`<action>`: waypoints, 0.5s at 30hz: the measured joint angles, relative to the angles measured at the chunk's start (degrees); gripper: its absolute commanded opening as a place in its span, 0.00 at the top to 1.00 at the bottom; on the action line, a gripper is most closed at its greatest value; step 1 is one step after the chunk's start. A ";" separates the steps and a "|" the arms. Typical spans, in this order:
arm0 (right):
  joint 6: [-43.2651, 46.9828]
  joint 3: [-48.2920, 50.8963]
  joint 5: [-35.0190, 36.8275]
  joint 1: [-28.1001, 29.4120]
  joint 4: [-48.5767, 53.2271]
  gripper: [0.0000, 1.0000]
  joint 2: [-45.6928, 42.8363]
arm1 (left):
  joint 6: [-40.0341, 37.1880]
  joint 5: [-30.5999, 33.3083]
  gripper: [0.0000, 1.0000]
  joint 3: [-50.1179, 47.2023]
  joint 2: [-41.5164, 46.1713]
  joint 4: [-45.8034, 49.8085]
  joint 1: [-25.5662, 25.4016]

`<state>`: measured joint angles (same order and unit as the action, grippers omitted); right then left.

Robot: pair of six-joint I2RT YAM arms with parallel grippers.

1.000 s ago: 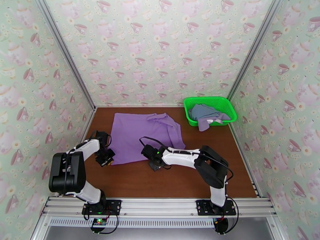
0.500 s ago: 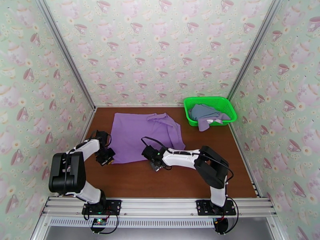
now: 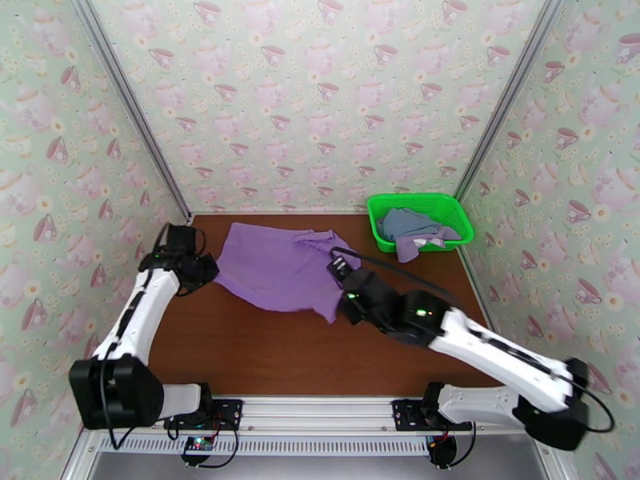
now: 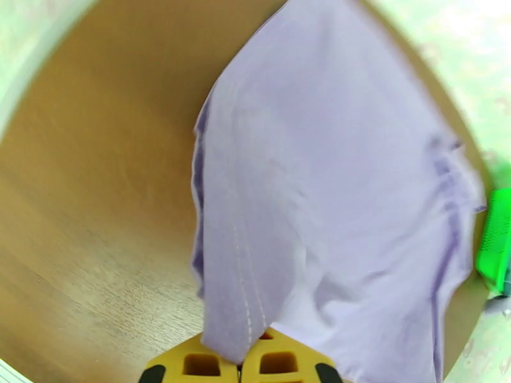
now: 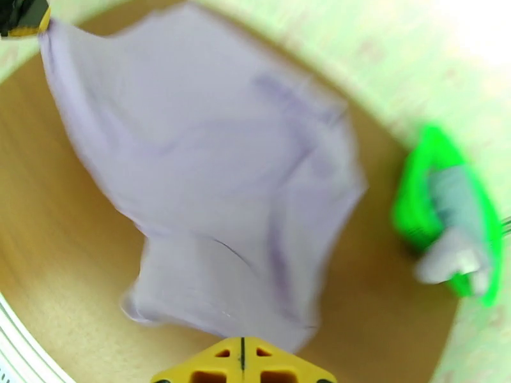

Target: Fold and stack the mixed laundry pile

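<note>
Left fingers (image 4: 246, 364) clamped on purple shirt (image 3: 276, 266), left hem; right fingers (image 5: 243, 365) pinching its right edge. Shirt stretched between them over desk (image 3: 280, 354), basket (image 3: 424, 197) far right.

The brown wood-grain counter (image 3: 280, 354) carries two things. A purple shirt (image 3: 276, 262) is spread over its far left part (the far edge lies on the wood, the near edge is raised off it). A green mesh basket (image 3: 416, 200) stands in the far right corner, apart from the shirt.
</note>
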<state>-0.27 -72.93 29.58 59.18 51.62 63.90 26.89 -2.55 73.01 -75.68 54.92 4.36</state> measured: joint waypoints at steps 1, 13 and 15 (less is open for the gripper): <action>1.62 -1.64 1.53 0.00 0.42 1.00 -1.18 | -0.46 0.04 1.00 2.29 0.52 1.33 0.02; 19.34 -37.68 11.15 -0.04 0.57 1.00 -0.94 | -4.57 -4.11 1.00 42.29 4.09 19.43 0.00; 22.12 -44.22 12.52 -0.04 -0.22 1.00 0.55 | -4.90 -5.53 1.00 48.94 4.09 21.70 0.00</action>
<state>21.85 -117.14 42.11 59.13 51.40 64.45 22.00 -8.08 121.95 -71.59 76.62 4.36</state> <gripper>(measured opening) 0.049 0.050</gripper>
